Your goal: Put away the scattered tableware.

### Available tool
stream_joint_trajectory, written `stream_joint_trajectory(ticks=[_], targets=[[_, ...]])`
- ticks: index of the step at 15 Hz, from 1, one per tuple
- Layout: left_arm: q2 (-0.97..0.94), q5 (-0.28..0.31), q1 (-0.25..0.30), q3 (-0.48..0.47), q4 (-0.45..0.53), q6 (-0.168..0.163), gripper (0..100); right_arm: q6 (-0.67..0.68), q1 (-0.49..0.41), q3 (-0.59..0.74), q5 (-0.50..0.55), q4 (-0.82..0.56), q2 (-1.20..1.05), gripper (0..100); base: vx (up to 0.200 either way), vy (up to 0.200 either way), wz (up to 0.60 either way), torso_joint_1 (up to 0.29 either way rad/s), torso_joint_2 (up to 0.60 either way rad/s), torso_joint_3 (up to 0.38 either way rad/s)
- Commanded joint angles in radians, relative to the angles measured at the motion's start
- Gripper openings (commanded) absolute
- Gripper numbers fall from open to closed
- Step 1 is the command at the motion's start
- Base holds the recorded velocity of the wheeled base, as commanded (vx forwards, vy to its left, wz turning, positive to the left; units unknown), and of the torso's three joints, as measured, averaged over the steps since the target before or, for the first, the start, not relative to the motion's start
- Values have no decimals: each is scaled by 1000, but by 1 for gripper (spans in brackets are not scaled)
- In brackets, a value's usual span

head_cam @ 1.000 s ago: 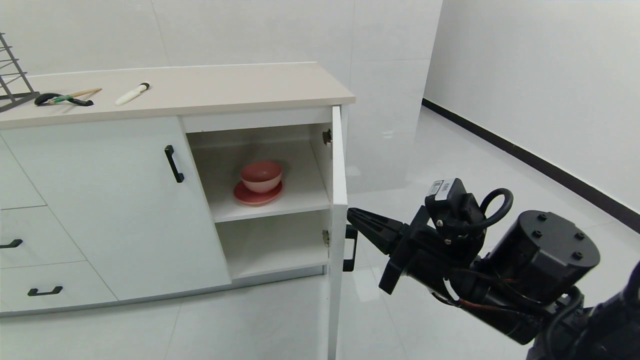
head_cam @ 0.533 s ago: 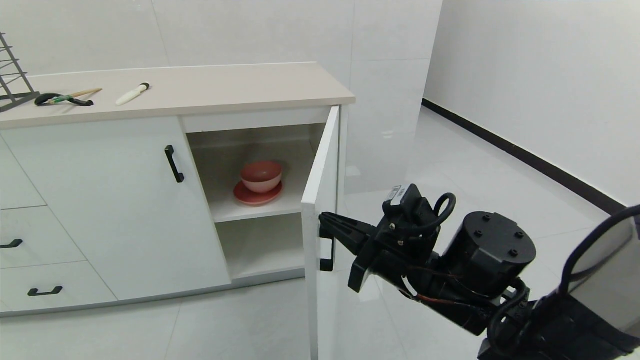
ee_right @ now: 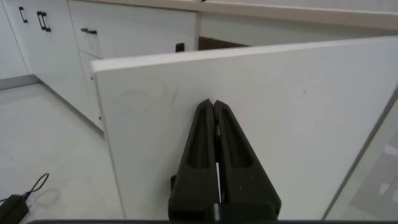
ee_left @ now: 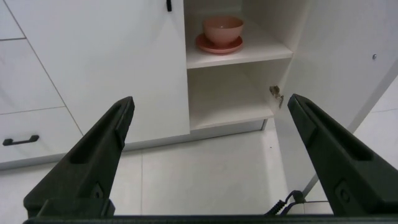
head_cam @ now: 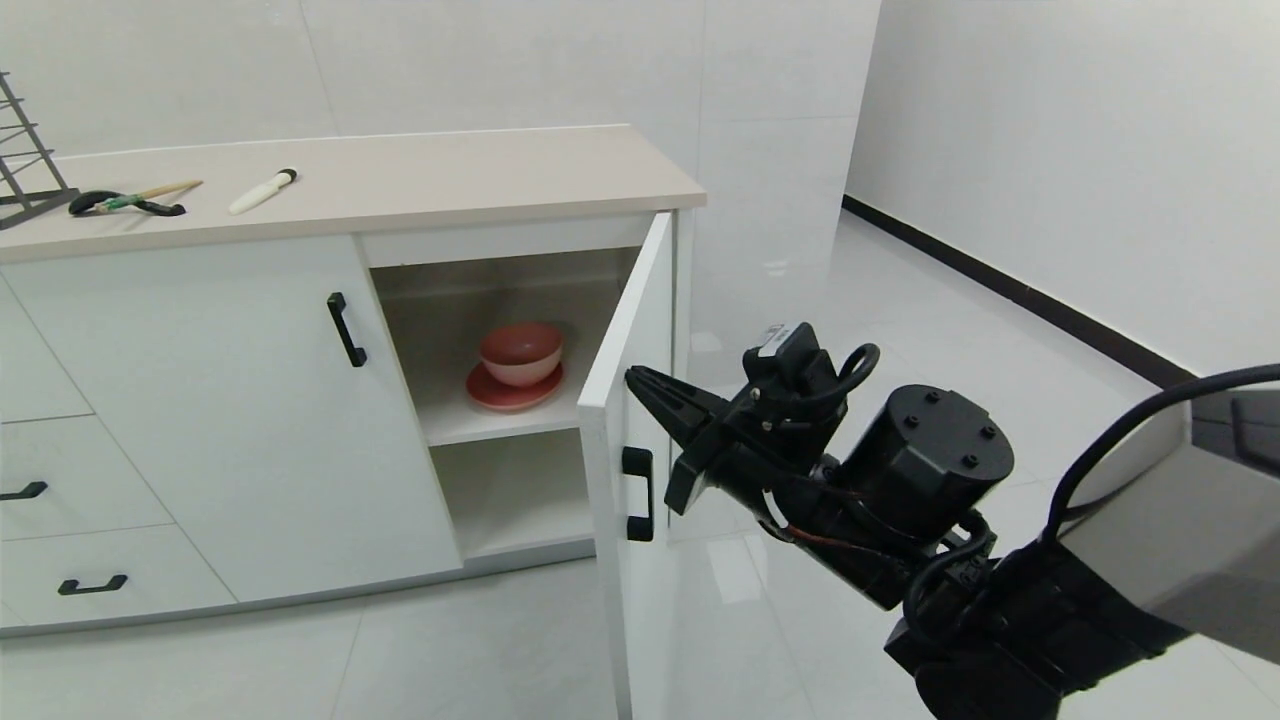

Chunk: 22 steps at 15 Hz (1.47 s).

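Right claw (head_cam: 640,380) is clenched, 2 fingers pressed flat together with nothing between them. The tips are right up against the outer face of the half-open cabinet door (head_cam: 612,420), a bit above its black handle (head_cam: 638,493). The right wrist view is the close-up of that contact, with the closed pair pointing straight into the white panel.

The head view adds what's behind the door: a pink bowl (head_cam: 521,350) sitting on a red plate (head_cam: 512,392) on the upper shelf (head_cam: 445,405). So the door stands between the claw and the dishes, which are further in and off to the robot's left of it.

Left claw (ee_left: 210,99) is released, fingers spread wide and holding nothing, down low and facing the opening. Its view looks in at the same bowl and plate, with the lower shelf (ee_left: 227,118) under them and a hinge (ee_left: 275,93) on the cabinet side.

Up on the table (head_cam: 480,170), well apart from both claws, there's a white-handled utensil (head_cam: 262,190) and a dark-headed utensil (head_cam: 120,198) with a wooden handle. Both lie near a wire rack (head_cam: 25,170).
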<state>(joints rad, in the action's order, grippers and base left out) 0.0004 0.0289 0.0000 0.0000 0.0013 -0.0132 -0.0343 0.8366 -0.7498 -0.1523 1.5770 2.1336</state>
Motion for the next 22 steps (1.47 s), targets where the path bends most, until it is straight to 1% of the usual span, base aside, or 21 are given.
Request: stream_joint_trajectory(ticks=[1, 2, 5, 6, 8, 11, 16, 18, 21, 22], targets=[[0, 5, 0, 0, 0, 2, 100, -1, -8, 10, -10, -6, 6, 0, 0, 0, 0, 0, 0, 0], [0, 6, 0, 0, 0, 9, 100, -3, -33, 35, -10, -6, -14, 0, 0, 0, 0, 0, 0, 0], [1, 11, 0, 0, 0, 7, 100, -6, -74, 102, -10, -6, -29, 0, 0, 0, 0, 0, 0, 0], [0, 12, -2, 0, 0, 2, 100, -4, -83, 107, -10, -6, -27, 0, -200, 0, 0, 2, 2, 2], [0, 11, 0, 0, 0, 7, 100, -4, -106, 84, -13, -6, -20, 0, -200, 0, 0, 7, 5, 0], [0, 11, -2, 0, 0, 9, 100, -4, -109, 69, -13, -6, -1, 0, 0, 0, 0, 0, 0, 0], [0, 11, -2, 0, 0, 10, 100, -3, -146, 7, -13, -6, 37, 0, 0, 0, 0, 0, 0, 0], [1, 11, -2, 0, 0, 10, 100, -3, -142, 0, -15, -6, 46, 0, 0, 0, 0, 0, 0, 0], [1, 11, -2, 0, 0, 10, 100, -1, -105, -42, -13, -6, 81, 0, 0, 0, 0, 0, 0, 0], [1, 11, -2, 0, 0, 12, 100, -1, -82, -83, -13, -6, 112, 0, 0, 0, 0, 0, 0, 0]])
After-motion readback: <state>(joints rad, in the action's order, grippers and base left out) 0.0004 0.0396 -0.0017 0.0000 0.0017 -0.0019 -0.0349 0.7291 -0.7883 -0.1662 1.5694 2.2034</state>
